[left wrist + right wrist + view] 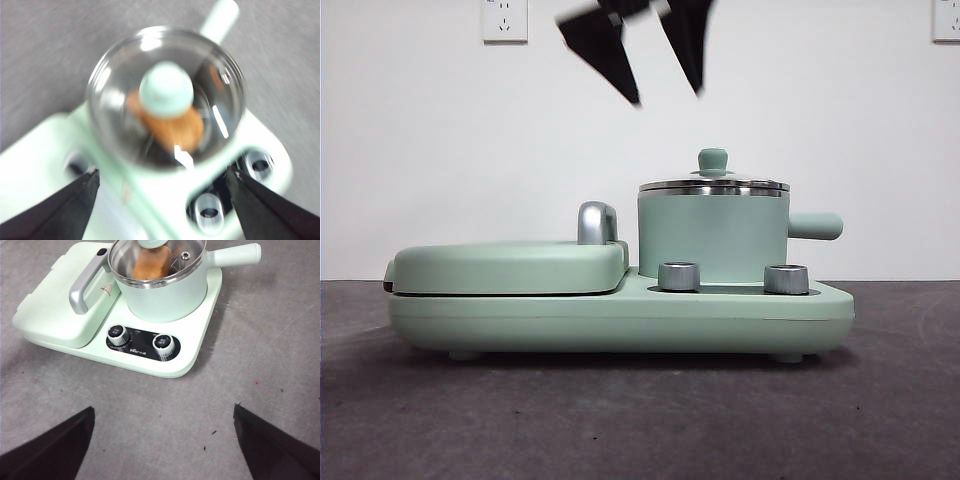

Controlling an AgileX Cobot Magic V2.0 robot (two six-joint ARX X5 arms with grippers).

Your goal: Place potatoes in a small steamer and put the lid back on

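Orange-brown oval potato (pixel 172 127) sits inside the mint-green cylindrical steamer pot (pixel 712 238). Steel-rimmed glass lid (pixel 713 183) rests on its rim. Left gripper (pixel 655 70) above the lid, jaws apart, empty. Right gripper (pixel 162 440) well back, jaws spread, empty.

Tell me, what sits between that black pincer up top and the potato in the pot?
The glass lid with its green knob. In the left wrist view the open left pincer hangs above it, and the potato shows through the glass.
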